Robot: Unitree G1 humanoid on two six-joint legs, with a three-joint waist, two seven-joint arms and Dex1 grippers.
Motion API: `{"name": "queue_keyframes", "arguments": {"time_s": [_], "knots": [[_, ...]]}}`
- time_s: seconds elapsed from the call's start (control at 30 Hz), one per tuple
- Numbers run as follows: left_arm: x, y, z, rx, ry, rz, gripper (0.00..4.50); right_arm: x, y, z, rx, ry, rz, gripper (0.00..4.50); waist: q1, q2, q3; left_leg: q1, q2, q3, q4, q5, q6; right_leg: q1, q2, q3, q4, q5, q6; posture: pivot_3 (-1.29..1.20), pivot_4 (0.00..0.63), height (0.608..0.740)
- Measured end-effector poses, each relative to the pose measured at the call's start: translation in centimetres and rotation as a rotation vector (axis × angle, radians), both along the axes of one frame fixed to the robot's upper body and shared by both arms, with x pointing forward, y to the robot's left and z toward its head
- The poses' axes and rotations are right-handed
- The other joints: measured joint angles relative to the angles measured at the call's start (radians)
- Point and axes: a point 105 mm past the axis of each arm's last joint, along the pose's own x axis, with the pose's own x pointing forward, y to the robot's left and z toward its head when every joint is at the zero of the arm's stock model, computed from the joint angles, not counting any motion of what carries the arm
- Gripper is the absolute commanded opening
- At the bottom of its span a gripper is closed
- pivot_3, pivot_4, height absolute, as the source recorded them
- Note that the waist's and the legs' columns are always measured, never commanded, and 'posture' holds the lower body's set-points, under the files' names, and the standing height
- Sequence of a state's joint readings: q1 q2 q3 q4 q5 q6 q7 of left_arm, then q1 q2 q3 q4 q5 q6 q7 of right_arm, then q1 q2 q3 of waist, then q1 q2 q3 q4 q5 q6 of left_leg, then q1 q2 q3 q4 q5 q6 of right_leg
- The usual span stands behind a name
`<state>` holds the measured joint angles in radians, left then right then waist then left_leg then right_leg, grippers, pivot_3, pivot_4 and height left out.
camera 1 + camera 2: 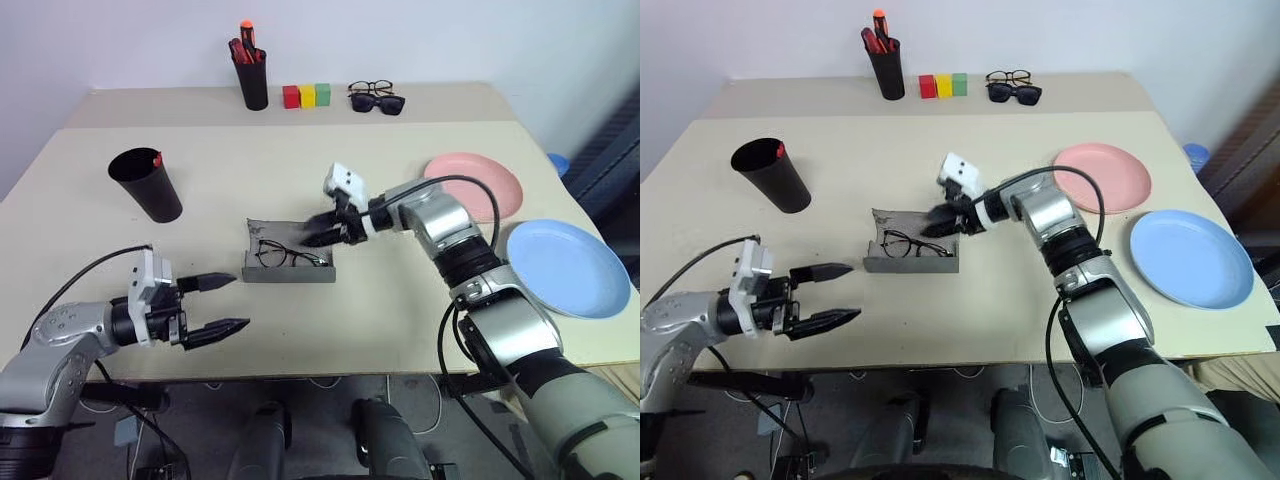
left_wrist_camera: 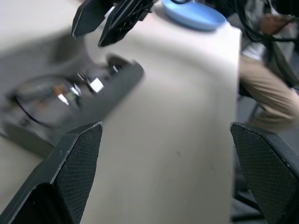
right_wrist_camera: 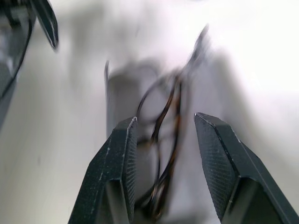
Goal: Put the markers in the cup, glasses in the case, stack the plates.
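1. Beige tabletop (image 1: pixel 400 310) fills the scene in front of you, with a pale wall behind it and a raised shelf along its far edge.
2. Your grey case (image 1: pixel 288 266) lies open near the middle of the table, and the wire-rimmed glasses (image 1: pixel 290 256) rest inside it.
3. Your right gripper (image 1: pixel 318 234) hovers just above the right end of the case, pointing left. Its fingers (image 3: pixel 117 158) stand apart with a clear gap and nothing between them; the right wrist view looks straight down at the glasses between the two fingers, so they are released.
4. Your left gripper (image 1: pixel 225 303) hangs over the near left part of the table, pointing right toward the case but apart from it. Its jaws are spread wide and empty.
5. The black cup (image 1: pixel 146 183) stands upright at the far left of the table, well apart from the case. A bit of red (image 1: pixel 157 159) shows at its rim; you cannot tell from here exactly what sits inside.
6. The pink plate (image 1: pixel 476 183) lies on the right side of the table, and the blue plate (image 1: pixel 567 267) lies nearer to you, beside it. They sit close together but are not stacked.
7. On the shelf at the back stand a black pen pot (image 1: pixel 251 78) holding red markers, three small blocks (image 1: pixel 306 95) in red, yellow and green, and dark sunglasses (image 1: pixel 376 103) with a second pair of spectacles behind them.
8. A seated person's leg (image 2: pixel 266 93) shows past the table edge in the left wrist view.
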<state>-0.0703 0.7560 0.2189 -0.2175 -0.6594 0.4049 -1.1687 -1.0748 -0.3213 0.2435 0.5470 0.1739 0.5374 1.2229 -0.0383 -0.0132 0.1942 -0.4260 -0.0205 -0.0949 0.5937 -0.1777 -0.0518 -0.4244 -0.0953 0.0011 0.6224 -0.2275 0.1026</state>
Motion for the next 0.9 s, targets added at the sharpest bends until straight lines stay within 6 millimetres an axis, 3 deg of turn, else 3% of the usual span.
{"name": "queue_keyframes", "arguments": {"time_s": [0.1,0.17,0.2,0.27,0.4,0.5,0.6,0.9], "knots": [[1.6,0.1,0.7,-0.012,-0.035,0.031,4.5,-0.9,-1.8,3.4,0.065,-0.056,-0.043,1.92,0.004,0.0,0.0,0.0,0.0,0.0,0.0,0.0,0.0,0.0,0.0,0.0,0.0,0.0,0.001,0.0,0.15,0.74],[2.9,0.4,0.7,-0.008,-0.049,0.055,4.5,-2.0,-3.9,4.5,0.084,-0.098,-0.092,1.92,0.011,-0.001,-0.001,0.0,0.0,0.0,0.0,0.0,0.0,0.0,0.0,0.0,0.0,0.0,0.001,0.0,0.15,0.74],[3.6,0.3,0.6,-0.001,-0.054,0.058,4.24,-2.7,-5.4,4.3,0.068,-0.136,-0.131,1.95,0.02,-0.002,-0.001,0.0,0.0,0.0,0.0,0.0,0.0,0.0,0.0,0.0,0.0,0.0,0.001,0.0,0.15,0.74],[4.9,0.6,0.8,0.015,-0.074,0.074,3.6,-4.3,-8.0,1.8,0.009,-0.158,-0.201,1.96,0.03,-0.003,-0.002,0.0,0.0,0.001,0.0,0.0,0.0,0.001,0.0,-0.001,-0.001,-0.001,0.001,0.0,0.15,0.74],[7.4,0.7,1.4,0.022,-0.077,0.067,1.6,-9.0,-11.9,-5.3,-0.141,-0.116,-0.288,1.96,0.029,-0.003,-0.002,-0.001,0.0,0.006,0.002,0.0,0.0,0.001,-0.002,0.001,-0.002,-0.002,0.0,0.0,0.15,0.74],[9.1,0.4,2.4,0.035,-0.1,0.044,0.04,-12.7,-13.1,-7.4,-0.175,-0.099,-0.326,1.96,0.023,-0.003,-0.001,0.0,0.0,0.007,0.003,0.0,0.0,0.002,-0.002,0.002,-0.002,-0.001,0.001,0.0,0.15,0.74],[10.9,0.0,3.3,0.056,-0.119,0.034,0.01,-14.2,-13.4,-7.3,-0.163,-0.133,-0.387,1.96,0.016,-0.004,-0.002,0.001,0.001,0.008,0.005,0.0,0.0,0.002,-0.002,0.003,-0.001,-0.001,0.003,0.0,0.15,0.74],[15.6,-1.5,4.8,0.259,-0.195,0.061,0.01,-15.2,-12.7,-5.6,-0.03,-0.261,-0.525,1.96,0.03,-0.01,-0.001,-0.002,0.001,0.009,0.005,-0.001,0.001,0.004,-0.002,0.002,-0.007,0.0,0.004,0.0,0.15,0.74]]}}
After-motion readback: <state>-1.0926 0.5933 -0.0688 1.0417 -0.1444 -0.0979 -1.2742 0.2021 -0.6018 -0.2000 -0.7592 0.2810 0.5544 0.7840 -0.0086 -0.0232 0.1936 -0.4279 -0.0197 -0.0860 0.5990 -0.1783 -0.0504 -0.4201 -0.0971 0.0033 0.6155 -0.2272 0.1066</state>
